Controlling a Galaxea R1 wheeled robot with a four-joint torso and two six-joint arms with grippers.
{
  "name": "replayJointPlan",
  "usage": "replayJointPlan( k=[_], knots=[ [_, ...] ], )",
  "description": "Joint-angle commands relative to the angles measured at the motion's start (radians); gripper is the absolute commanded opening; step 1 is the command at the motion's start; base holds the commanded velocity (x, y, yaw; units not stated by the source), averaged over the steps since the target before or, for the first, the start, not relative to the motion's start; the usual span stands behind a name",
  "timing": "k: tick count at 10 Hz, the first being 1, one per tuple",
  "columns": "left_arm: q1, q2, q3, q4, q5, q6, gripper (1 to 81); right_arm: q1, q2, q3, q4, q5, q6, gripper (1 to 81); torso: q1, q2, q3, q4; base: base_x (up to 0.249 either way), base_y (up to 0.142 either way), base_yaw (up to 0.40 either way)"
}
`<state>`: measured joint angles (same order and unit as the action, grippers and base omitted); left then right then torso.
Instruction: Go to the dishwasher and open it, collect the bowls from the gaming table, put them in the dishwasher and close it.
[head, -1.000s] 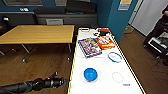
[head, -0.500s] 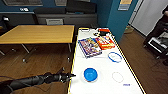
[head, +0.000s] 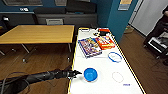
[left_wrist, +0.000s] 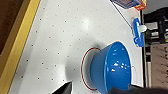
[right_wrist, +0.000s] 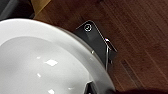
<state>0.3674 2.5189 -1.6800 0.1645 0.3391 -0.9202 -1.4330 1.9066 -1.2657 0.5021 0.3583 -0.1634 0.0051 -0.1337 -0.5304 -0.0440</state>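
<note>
While left gripper nears blue bowl | apart | grip: cannot tell

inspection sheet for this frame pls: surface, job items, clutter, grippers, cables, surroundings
Surface: white-topped long table with yellow edge, marked with outlined rings.
Job's things: solid bright blue round bowl; pale bowl with blue rim farther along.
Clutter: colourful board-game boxes at the far half.
Grippers: left gripper at the table edge beside the blue bowl, apart from it.
Cables: black ones along the left arm.
Surroundings: wooden table to the left, wood floor, teal wall.
</note>
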Motion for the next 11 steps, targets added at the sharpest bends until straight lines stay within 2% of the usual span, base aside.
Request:
replayJointPlan(
  k=[1, 3, 4, 9, 11],
  knots=[
    [-0.141, 0.055, -0.056, 0.033, 0.038, -0.006, 81.1, 0.032, -0.054, 0.014, -0.011, -0.079, -0.001, 1.0, 0.000, 0.000, 0.000, 0.000, 0.000, 0.000, 0.000],
    [-0.143, 0.115, -0.126, 0.041, 0.055, -0.006, 81.1, 0.038, -0.054, 0.014, -0.011, -0.082, -0.001, 1.0, 0.000, 0.000, 0.000, 0.000, 0.000, 0.000, 0.000],
    [-0.143, 0.140, -0.154, 0.032, 0.073, -0.006, 81.1, 0.039, -0.054, 0.014, -0.010, -0.082, -0.001, 1.0, 0.000, 0.000, 0.000, 0.000, 0.000, 0.000, 0.000],
    [-0.144, 0.269, -0.270, 0.043, 0.077, -0.005, 81.1, 0.044, -0.047, 0.004, -0.004, -0.085, 0.001, 1.0, 0.000, 0.000, 0.000, 0.000, 0.000, 0.000, 0.000],
    [-0.140, 0.318, -0.313, 0.043, 0.097, -0.003, 81.1, 0.044, -0.047, -0.001, -0.004, -0.085, 0.002, 1.0, 0.000, 0.000, 0.000, 0.000, 0.000, 0.000, 0.000]
  ],
)
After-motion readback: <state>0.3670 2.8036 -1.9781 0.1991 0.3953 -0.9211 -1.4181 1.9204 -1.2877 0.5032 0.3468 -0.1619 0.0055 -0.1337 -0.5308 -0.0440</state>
